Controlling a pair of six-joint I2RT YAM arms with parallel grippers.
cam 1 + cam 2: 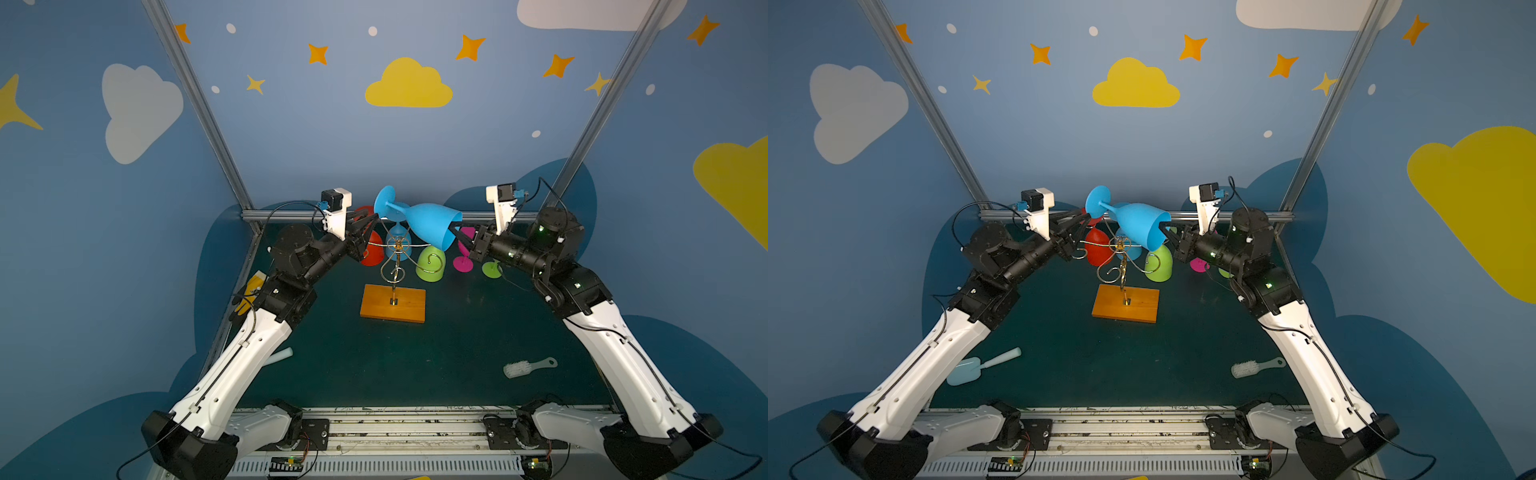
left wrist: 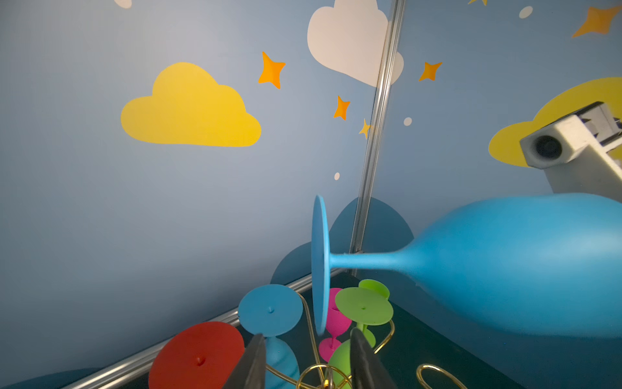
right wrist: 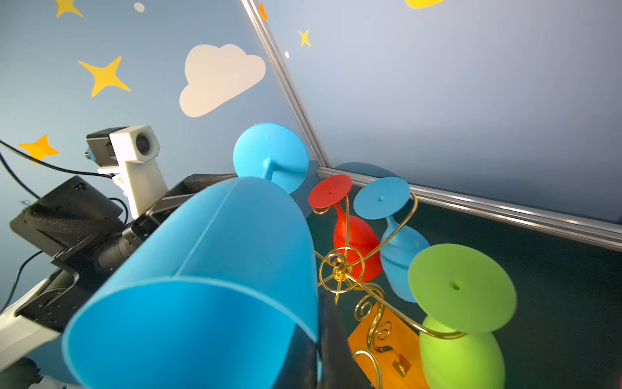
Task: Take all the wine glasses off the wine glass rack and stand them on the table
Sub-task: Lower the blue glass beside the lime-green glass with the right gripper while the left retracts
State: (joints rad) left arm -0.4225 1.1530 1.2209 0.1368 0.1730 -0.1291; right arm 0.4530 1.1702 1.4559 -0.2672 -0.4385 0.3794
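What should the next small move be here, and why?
Probably the right gripper should carry the blue wine glass rightward, away from the wine glass rack. It pinches the bowl's rim, and the glass lies level above the rack with its stem free of the wire arms. The left gripper stands open by the foot, holding nothing.

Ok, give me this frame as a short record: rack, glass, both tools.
rack: thin gold wire wine glass rack with orange wooden base
held glass: large matte blue wine glass, clear of the rack, tipped sideways in the air
right tool: shut on its rim
left tool: open, near its foot, gripping nothing
hanging on rack: red wine glass, smaller blue wine glass, green wine glass
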